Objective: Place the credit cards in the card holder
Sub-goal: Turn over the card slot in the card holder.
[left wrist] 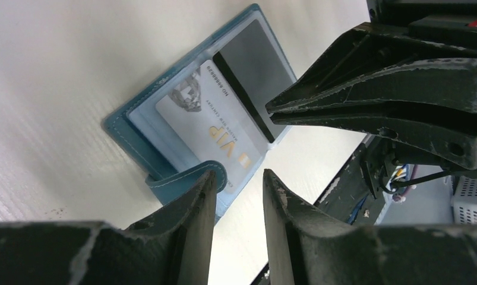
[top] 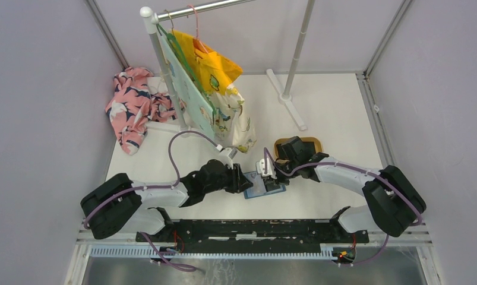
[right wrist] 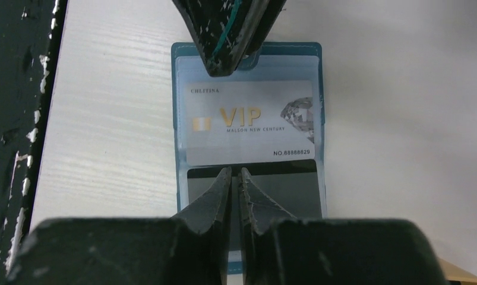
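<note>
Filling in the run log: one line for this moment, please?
stage: card insertion; card holder open; VIP card sleeved; dark card beside it; right gripper shut, tips at dark card; left gripper at snap tab, grip unclear

White flat table (top: 331, 107) carries an open teal-blue leather-like folding wallet (top: 265, 190) up front, crumpled pink floral cloth (top: 132, 107) far left, tan tray (top: 314, 141) mid-right.
</note>
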You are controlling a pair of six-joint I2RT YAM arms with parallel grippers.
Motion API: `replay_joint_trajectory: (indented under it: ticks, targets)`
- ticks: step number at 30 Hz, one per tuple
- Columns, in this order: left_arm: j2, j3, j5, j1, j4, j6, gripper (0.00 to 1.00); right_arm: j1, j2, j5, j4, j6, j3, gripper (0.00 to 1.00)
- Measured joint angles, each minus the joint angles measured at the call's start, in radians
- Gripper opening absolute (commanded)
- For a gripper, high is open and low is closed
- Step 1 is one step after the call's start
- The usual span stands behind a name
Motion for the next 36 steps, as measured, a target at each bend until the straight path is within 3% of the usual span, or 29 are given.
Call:
replay_joint_trajectory:
  ticks: [16, 28, 36]
  targets:
    - [0.058, -0.021, -0.002, 0.004, 0.043, -0.016, 0.48, 0.127, 0.126, 0.155, 0.088, 0.078, 0.05, 0.13]
    - [-0.001, -0.037, -0.027, 0.005, 0.01, -0.015, 0.52, 0.085, 0.039, 0.073, 0.007, 0.029, 0.055, 0.16]
    - [-0.071, -0.078, -0.016, 0.006, 0.057, -0.015, 0.42, 0.064, 0.031, 0.054, -0.02, 0.01, 0.055, 0.16]
